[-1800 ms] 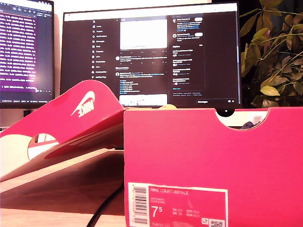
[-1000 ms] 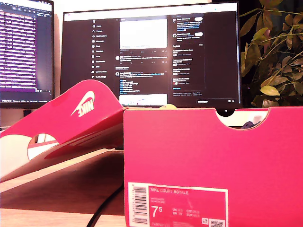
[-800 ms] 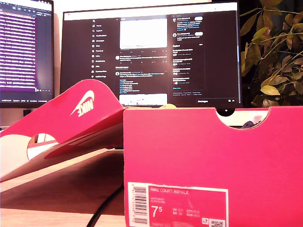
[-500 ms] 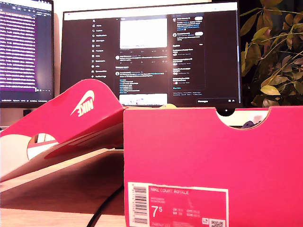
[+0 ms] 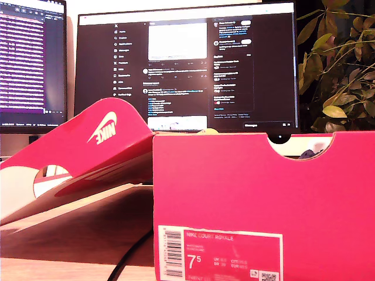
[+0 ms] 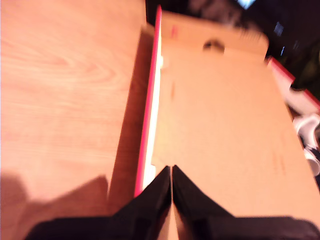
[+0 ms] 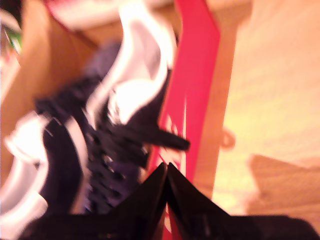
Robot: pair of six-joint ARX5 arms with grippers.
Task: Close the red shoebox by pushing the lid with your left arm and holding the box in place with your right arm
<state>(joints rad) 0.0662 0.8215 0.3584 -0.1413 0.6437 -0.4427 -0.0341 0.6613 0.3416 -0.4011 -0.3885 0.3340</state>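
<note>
Cardboard lid [image 6: 220,125]: light, stiff, floppy at hinge; best pushed flat with first hand [image 6: 171,172], fingers closed, empty. Second hand [image 7: 166,170] closed, above box wall [image 7: 192,95].

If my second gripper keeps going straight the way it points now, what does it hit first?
Most likely the red box wall straight ahead of my second gripper, its jaws shut. The dark shoe lies just inside. The view is blurred, so depth is uncertain.

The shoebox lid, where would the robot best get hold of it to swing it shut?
Probably at the lid's free long edge, farthest from the red shoebox, coming from the exterior view's left. It lies folded open and tilted there, so that raised edge gives the most leverage.
</note>
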